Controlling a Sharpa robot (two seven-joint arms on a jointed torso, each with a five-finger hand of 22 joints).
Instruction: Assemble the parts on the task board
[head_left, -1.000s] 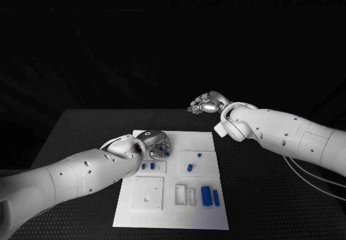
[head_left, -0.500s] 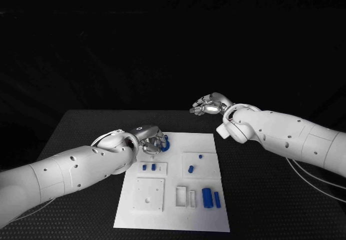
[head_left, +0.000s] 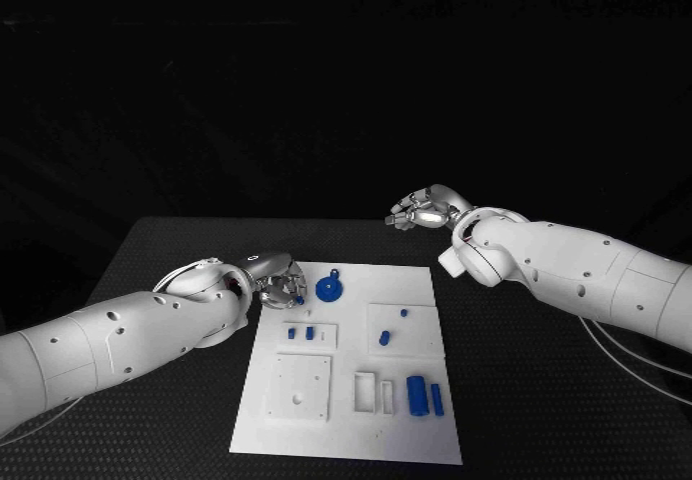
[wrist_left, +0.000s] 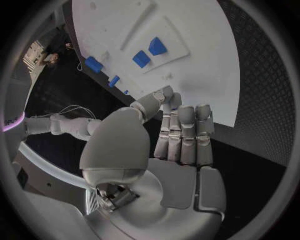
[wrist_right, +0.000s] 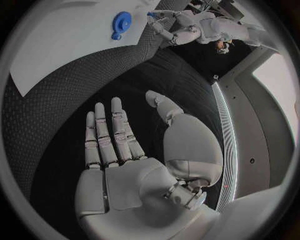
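Blue plastic gear (head_left: 330, 290) on the task board (head_left: 411, 272) looks light, rigid; pinch its rim. Left hand (head_left: 281, 283) holds a small blue peg at its fingertips; right hand (head_left: 423, 212) holds nothing, fingers apart.

My worktop (head_left: 159, 260) is a black surface with a fine textured weave, and the white task board (head_left: 346, 430) lies flat on it about midway across. The task board runs lengthwise from its near edge, close to me, toward the worktop's far edge, with dark bare worktop showing on both of its long sides and beyond its far end.
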